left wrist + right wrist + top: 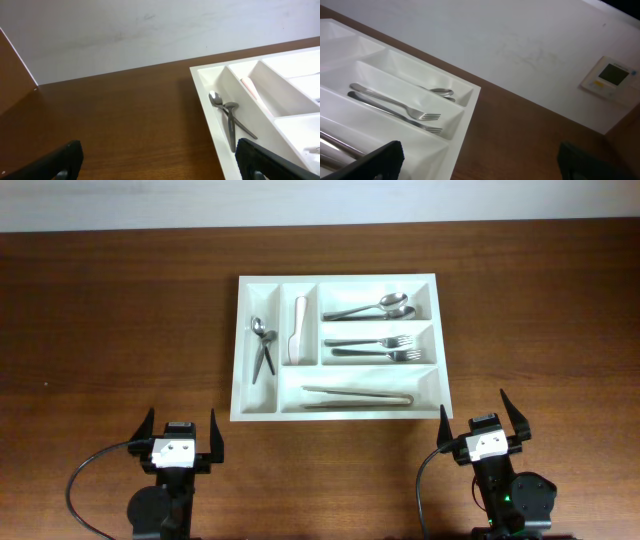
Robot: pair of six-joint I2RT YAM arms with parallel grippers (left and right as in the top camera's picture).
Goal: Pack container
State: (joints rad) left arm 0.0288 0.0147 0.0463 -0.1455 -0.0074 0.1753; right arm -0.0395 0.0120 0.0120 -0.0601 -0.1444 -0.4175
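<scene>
On the brown wooden table [120,330] we saw the white tray [256,395] lying flat, toward the far side and a little right of the middle, its long side running across. Its two narrow compartments sat at the left end, and the three wider ones lay crosswise to their right. The leftmost narrow slot held two small spoons [263,345], bowls toward the wall and handles crossing. The slot beside it held a pale utensil [298,330] lying lengthwise, of a kind we could not tell. We found two larger spoons [390,302] in the farthest crosswise compartment, two forks [365,342] in the middle one with tines pointing right, and metal tongs [390,396] in the nearest one. The left gripper [182,415] hung near the table's front edge, apart from the tray's near left corner, its jaws spread wide with nothing between them. The right gripper [473,404] sat close to the tray's near right corner, likewise spread wide and holding nothing. From the left wrist its dark fingers [65,160] showed at the bottom corners, with bare table between them. From the right wrist we saw a small white panel [612,75] with a screen mounted on the pale wall [495,40].
</scene>
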